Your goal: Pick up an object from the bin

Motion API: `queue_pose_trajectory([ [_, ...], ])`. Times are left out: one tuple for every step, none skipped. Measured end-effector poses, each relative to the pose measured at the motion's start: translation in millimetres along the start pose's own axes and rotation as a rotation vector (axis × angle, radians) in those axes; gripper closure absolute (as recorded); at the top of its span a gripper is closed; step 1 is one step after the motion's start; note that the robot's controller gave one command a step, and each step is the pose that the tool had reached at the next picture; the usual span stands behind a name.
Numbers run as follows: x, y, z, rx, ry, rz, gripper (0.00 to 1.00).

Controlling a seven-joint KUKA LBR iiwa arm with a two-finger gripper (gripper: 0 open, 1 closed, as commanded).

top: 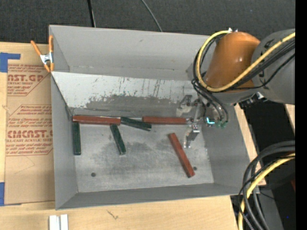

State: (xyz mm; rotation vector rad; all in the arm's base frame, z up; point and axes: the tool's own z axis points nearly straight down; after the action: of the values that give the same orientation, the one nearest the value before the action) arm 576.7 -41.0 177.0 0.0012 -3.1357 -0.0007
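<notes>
The gripper [192,137] is hanging low in the right part of the grey metal bin [62,104], just beside the upper end of a red-brown flat stick [181,155] that is lying slantwise on the bin floor. This slanting stick is running from its upper end near the gripper down toward the bin's front wall. Whether the gripper is touching it cannot be told, and whether the gripper is open or closed cannot be told either — nothing is showing clearly in its grasp.

Just above the slanting stick's upper end, a second red-brown stick [163,120] is lying level along the foot of the back wall, its right end reaching under the gripper. Further left of the slanting stick, a short dark green stick [135,124] is lying tilted, touching the left end of that second stick. Left of it again, a long red-brown stick [96,120] is lying level along the same back edge. Below these, well left of the slanting stick, another dark green stick [118,139] is lying at an angle, and farthest left a third dark green stick [76,138] is lying nearly straight up and down by the left wall.

Above the gripper, the arm's orange cover [230,56] is sitting at the wrist — yellow and black cables [204,56] are looping round it.
</notes>
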Motion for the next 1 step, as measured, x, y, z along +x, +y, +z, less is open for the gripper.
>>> queue_pose_trajectory([
  [-1.8, 0.0, -4.5, 0.001, -0.008, 0.0, 0.0],
])
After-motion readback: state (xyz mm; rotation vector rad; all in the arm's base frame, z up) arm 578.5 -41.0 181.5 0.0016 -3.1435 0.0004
